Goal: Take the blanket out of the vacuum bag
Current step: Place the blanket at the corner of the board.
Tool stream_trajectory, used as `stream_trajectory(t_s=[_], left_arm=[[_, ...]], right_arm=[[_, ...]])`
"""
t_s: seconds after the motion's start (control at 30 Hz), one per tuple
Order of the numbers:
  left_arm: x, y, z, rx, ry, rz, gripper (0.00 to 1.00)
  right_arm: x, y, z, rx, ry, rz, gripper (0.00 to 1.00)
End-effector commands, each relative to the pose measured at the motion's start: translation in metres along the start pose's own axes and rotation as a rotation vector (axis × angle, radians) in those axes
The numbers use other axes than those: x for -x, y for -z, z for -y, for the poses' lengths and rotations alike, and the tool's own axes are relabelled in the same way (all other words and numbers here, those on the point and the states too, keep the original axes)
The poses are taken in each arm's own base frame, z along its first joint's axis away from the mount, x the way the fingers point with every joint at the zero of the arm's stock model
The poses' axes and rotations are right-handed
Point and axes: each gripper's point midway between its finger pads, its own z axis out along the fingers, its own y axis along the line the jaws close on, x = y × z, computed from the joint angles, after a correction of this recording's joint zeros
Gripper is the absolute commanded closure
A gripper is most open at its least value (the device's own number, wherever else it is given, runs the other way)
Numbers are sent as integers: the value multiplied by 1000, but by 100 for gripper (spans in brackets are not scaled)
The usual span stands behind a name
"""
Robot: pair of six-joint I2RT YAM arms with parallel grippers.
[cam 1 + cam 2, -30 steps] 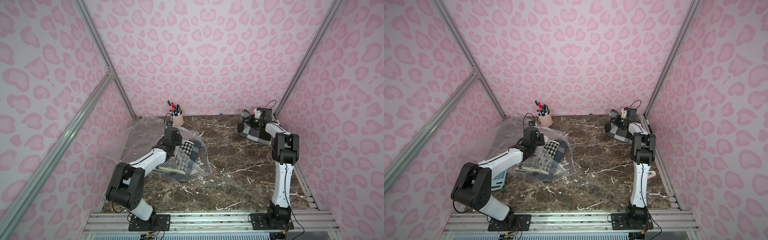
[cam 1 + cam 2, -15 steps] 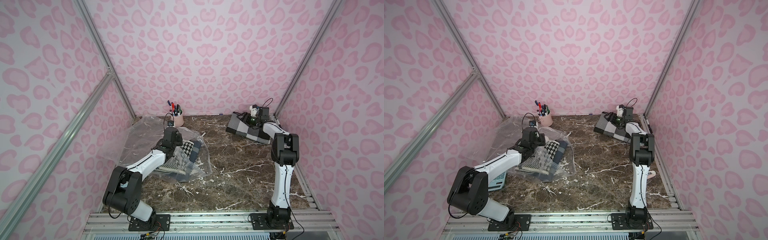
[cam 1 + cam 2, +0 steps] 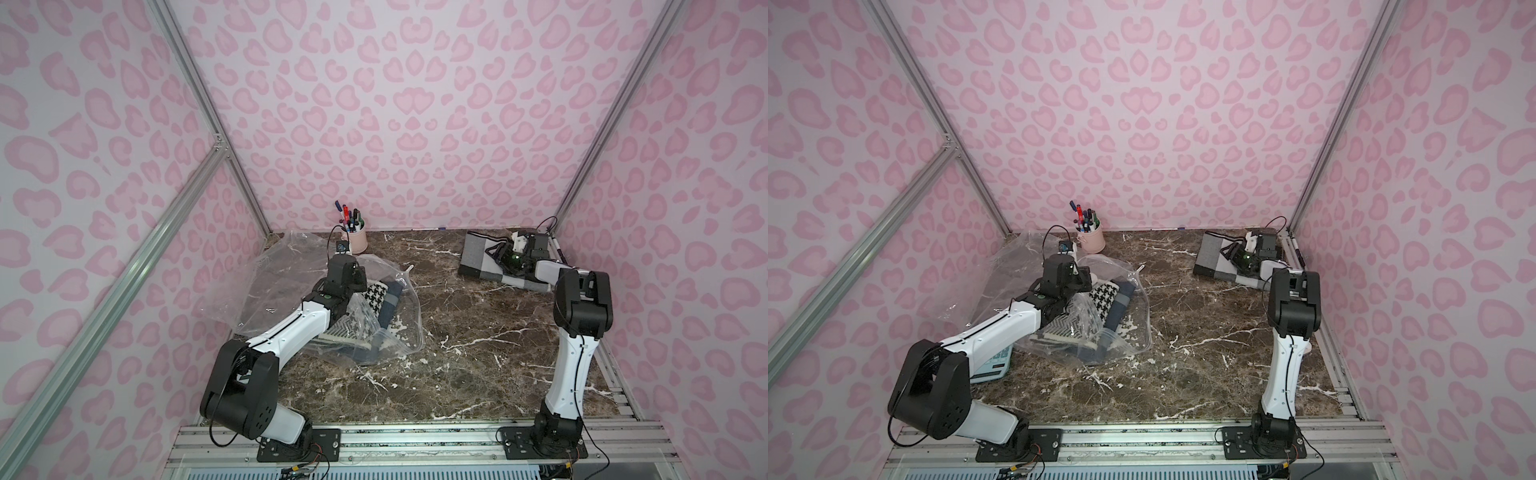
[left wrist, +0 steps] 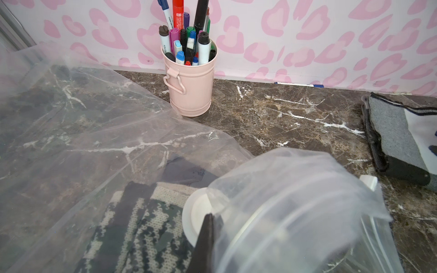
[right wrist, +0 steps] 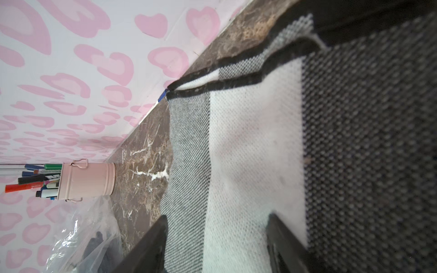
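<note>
Blanket: the grey, white and black checked blanket (image 5: 236, 153) is lying on the table (image 3: 478, 345), directly under the right gripper (image 5: 216, 218) and clear of the vacuum bag (image 3: 266, 286).
Right gripper: its jaws are being held well apart over the cloth, and nothing is being gripped.
Left gripper: the left gripper (image 4: 210, 221) is clamped on a bunched fold of bag film, beside the white valve disc (image 4: 196, 217).
Step in hand: a grasp is judged to be in preparation. The right gripper is best lowered with its jaws open, so that no knit is snagged or dragged.
Other cloth: patterned cloth (image 3: 376, 297) is being seen through plastic beside the left gripper. The vacuum bag holds it.
Edges: the right gripper is being hemmed in closely by the back wall (image 3: 415, 145) and side wall (image 3: 665, 208).
Open room: bare table is being left between the two grippers. The pen cup (image 4: 190, 87) is standing just beyond the left one.
</note>
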Motion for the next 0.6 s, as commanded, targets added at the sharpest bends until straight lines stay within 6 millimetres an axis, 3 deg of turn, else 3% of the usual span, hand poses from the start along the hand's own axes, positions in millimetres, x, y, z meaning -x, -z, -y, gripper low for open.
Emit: stream_trajectory(t_s=[0.0, 0.17, 0.3, 0.4, 0.5, 0.57], left_arm=[[0, 3, 8, -30, 14, -3, 96], [30, 9, 27, -91, -14, 47, 96], [59, 19, 47, -168, -48, 103, 96], [73, 23, 50, -175, -64, 140, 96], [81, 20, 51, -168, -69, 148, 96], [85, 19, 54, -178, -68, 165, 96]], right_arm=[[-20, 6, 14, -81, -48, -31, 33], [-6, 30, -15, -62, 67, 65, 33], [30, 83, -89, -82, 320, 237, 32], [44, 124, -143, -25, 391, 285, 31], [28, 146, -178, 69, 387, 245, 30], [-5, 149, -193, 128, 375, 192, 30]])
